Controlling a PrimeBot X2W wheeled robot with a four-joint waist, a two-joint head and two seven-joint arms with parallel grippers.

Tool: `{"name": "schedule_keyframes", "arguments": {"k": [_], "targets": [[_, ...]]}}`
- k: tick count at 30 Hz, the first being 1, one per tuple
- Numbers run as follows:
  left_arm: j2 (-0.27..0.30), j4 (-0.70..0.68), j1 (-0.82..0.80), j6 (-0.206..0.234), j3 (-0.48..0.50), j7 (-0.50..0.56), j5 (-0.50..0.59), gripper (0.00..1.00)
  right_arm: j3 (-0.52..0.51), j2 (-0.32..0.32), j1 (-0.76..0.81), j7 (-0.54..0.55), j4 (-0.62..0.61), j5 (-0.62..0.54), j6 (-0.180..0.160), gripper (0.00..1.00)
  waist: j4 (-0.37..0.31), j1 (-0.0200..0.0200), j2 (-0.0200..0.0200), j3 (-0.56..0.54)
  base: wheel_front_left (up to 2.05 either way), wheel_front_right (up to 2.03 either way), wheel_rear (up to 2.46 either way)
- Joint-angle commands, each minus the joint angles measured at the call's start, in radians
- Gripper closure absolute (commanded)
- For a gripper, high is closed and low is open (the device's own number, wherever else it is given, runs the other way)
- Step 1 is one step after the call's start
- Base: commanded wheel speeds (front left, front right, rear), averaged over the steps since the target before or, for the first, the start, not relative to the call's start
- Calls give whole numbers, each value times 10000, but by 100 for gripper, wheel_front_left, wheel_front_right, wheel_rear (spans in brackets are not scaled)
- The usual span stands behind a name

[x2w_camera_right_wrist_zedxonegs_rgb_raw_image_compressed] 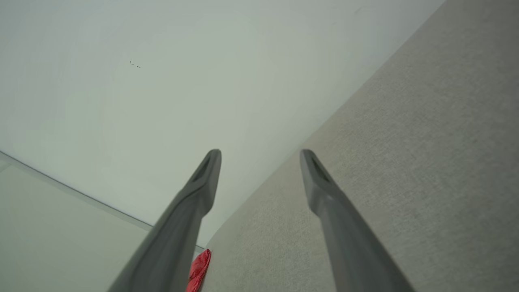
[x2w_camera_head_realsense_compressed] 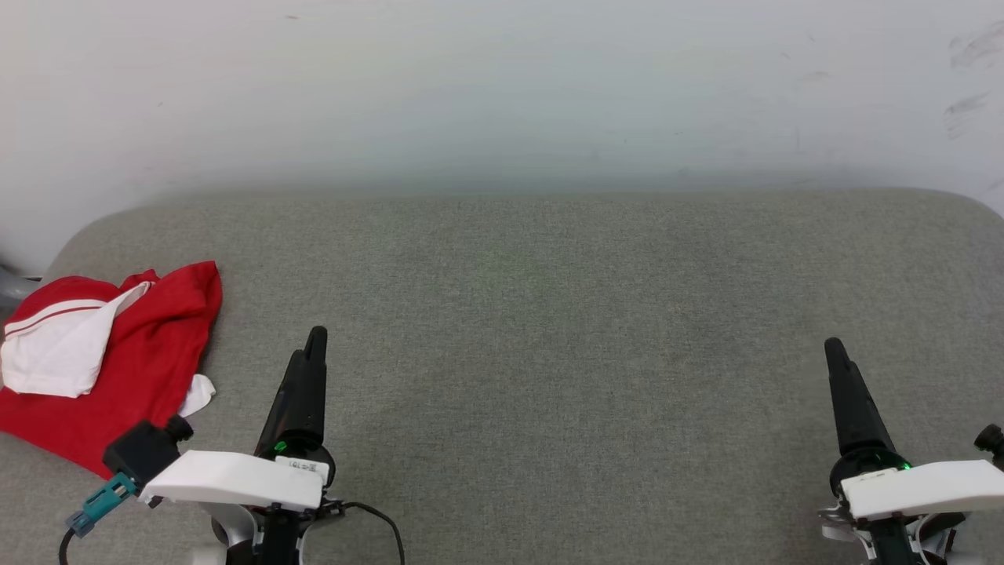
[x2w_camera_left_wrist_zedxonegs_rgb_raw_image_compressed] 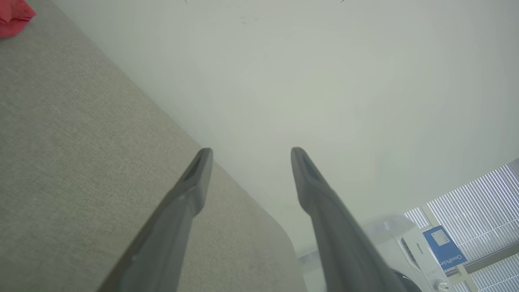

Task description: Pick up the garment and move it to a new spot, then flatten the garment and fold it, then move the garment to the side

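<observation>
Nearest, along the worktop's [x2w_camera_head_realsense_compressed: 549,314] front edge, both tools hover over the grey fabric with their dark fingers pointing toward the far edge. The left tool [x2w_camera_head_realsense_compressed: 316,339] stands left of the middle and the right tool [x2w_camera_head_realsense_compressed: 834,351] close to the right edge, well apart from each other. In the left wrist view the left tool [x2w_camera_left_wrist_zedxonegs_rgb_raw_image_compressed: 251,154] has its fingers spread wide with nothing between them. The right wrist view shows the right tool [x2w_camera_right_wrist_zedxonegs_rgb_raw_image_compressed: 260,156] the same way, spread wide and empty.

Just left of the left tool, the garment [x2w_camera_head_realsense_compressed: 149,345] lies crumpled at the worktop's left edge, toward the front-left corner. It is red, with a white sleeve folded over the top and a red-and-white striped trim showing. The left tool's fingers are clear of it, though that arm's wrist overlaps its near hem in the head view. A red scrap of the garment [x2w_camera_left_wrist_zedxonegs_rgb_raw_image_compressed: 12,16] sits at the top left corner of the left wrist view, and its edge [x2w_camera_right_wrist_zedxonegs_rgb_raw_image_compressed: 199,265] peeks out beside the right tool's finger.

Beyond the far edge rises a pale wall [x2w_camera_head_realsense_compressed: 471,78] with a few dark scuffs. Past the worktop's right end, the left wrist view catches a white appliance [x2w_camera_left_wrist_zedxonegs_rgb_raw_image_compressed: 417,247] and window blinds [x2w_camera_left_wrist_zedxonegs_rgb_raw_image_compressed: 478,194].
</observation>
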Motion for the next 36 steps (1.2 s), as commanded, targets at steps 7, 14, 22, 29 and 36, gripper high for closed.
{"name": "schedule_keyframes", "arguments": {"k": [7, 14, 22, 29, 36], "targets": [[16, -297, 60, -20, -20, -310, 2030, 0, 214, -106, 67, -99, -516, -2464, 0, 0, 6, 0, 0, -18, 0, 0, 0], [56, -344, 147, 55, 72, -532, 3736, 0, 321, -200, 169, -77, -764, -4120, 0, 0, 11, 0, 0, -35, 0, 0, 0], [348, -378, 210, 299, -200, -778, 5290, 0, 272, -245, 276, 24, -856, -5469, 0, 0, 13, 0, 0, -54, 0, 0, 0], [578, -249, 233, 504, -526, -965, 6176, 0, 181, -172, 367, 62, -931, -6432, 0, 0, 19, 0, 0, -72, 0, 0, 0], [790, -74, 261, 766, -799, -1149, 6951, 0, 98, -111, 447, 60, -945, -7360, -1, 0, 24, 0, 0, -90, 0, 0, 0]]}}
